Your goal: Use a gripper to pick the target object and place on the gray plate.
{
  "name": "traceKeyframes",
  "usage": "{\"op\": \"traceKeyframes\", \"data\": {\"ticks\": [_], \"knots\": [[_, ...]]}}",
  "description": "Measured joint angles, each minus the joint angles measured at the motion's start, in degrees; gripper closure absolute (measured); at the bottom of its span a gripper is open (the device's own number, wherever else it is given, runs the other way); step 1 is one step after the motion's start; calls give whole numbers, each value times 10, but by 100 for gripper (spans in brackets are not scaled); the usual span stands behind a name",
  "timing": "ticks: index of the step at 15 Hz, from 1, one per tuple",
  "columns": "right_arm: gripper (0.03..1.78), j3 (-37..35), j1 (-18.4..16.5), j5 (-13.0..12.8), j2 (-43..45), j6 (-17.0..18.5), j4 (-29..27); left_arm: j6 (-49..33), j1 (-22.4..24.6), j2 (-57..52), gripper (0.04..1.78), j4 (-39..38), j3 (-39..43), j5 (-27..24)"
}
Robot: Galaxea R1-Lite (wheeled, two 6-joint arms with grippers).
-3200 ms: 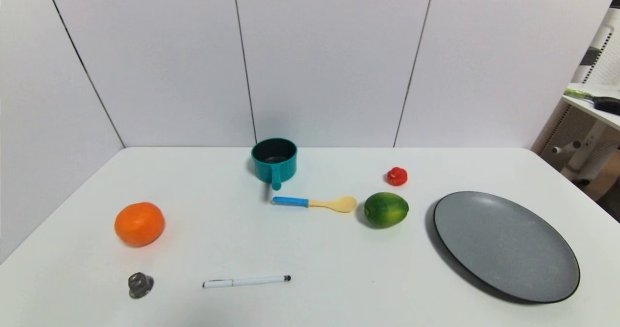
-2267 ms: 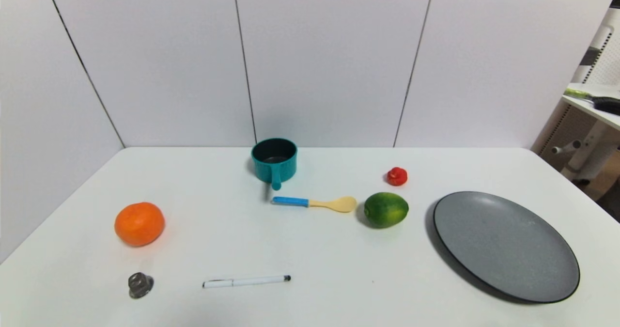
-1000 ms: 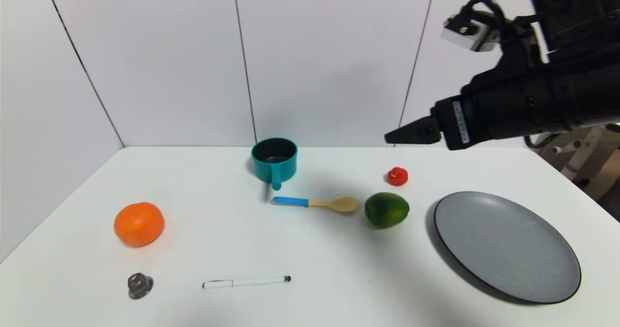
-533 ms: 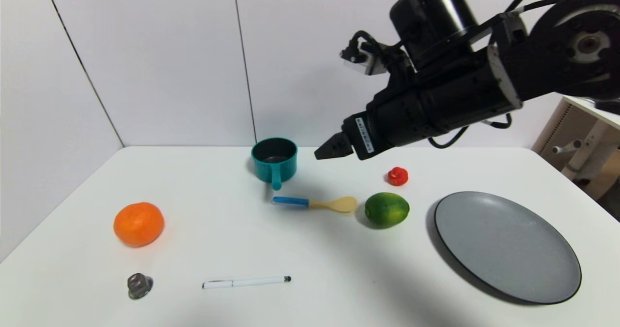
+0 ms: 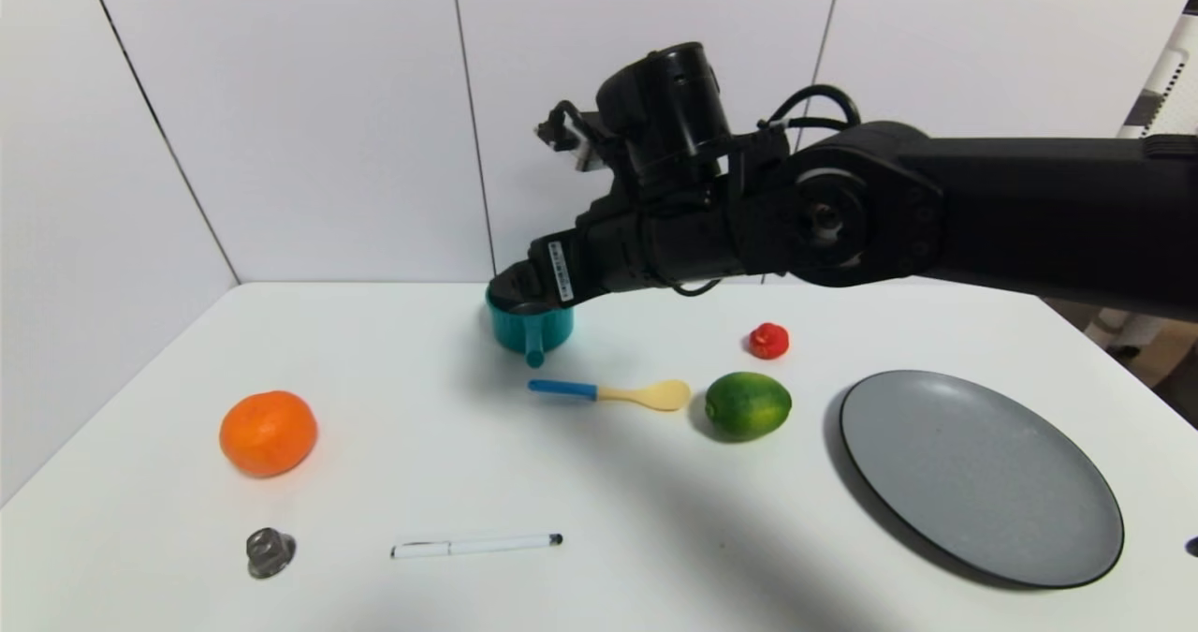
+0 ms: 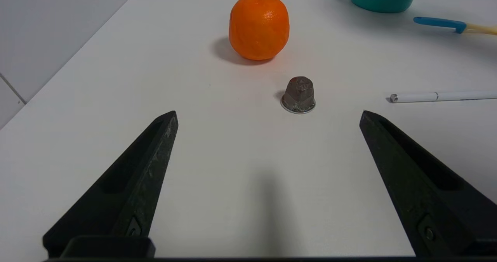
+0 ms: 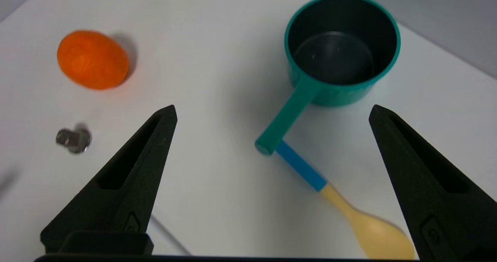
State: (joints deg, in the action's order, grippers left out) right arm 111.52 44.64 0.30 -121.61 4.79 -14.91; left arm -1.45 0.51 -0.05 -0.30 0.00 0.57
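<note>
My right gripper [image 5: 518,287] hung over the pan [image 7: 341,48], jaws spread wide, holding nothing. Pan sat on the counter [image 5: 599,482] at the back, well apart from the plate [image 5: 980,476]. Left gripper [image 6: 268,116] parked wide apart, unladen.

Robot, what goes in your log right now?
right gripper: open, over teal pot | left gripper: open, parked | gray plate: bare
</note>
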Motion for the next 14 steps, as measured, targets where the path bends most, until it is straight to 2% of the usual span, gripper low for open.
{"op": "traceKeyframes", "data": {"ticks": [3, 4, 8, 14], "knots": [[10, 1, 15, -88, -28, -5, 27, 0, 0, 0, 13, 0, 0, 0], [10, 1, 19, -109, -37, -8, 27, 0, 0, 0, 13, 0, 0, 0], [10, 3, 34, -160, -62, -14, 26, 0, 0, 0, 13, 0, 0, 0], [10, 4, 44, -161, -75, -8, 13, 0, 0, 0, 13, 0, 0, 0]]}}
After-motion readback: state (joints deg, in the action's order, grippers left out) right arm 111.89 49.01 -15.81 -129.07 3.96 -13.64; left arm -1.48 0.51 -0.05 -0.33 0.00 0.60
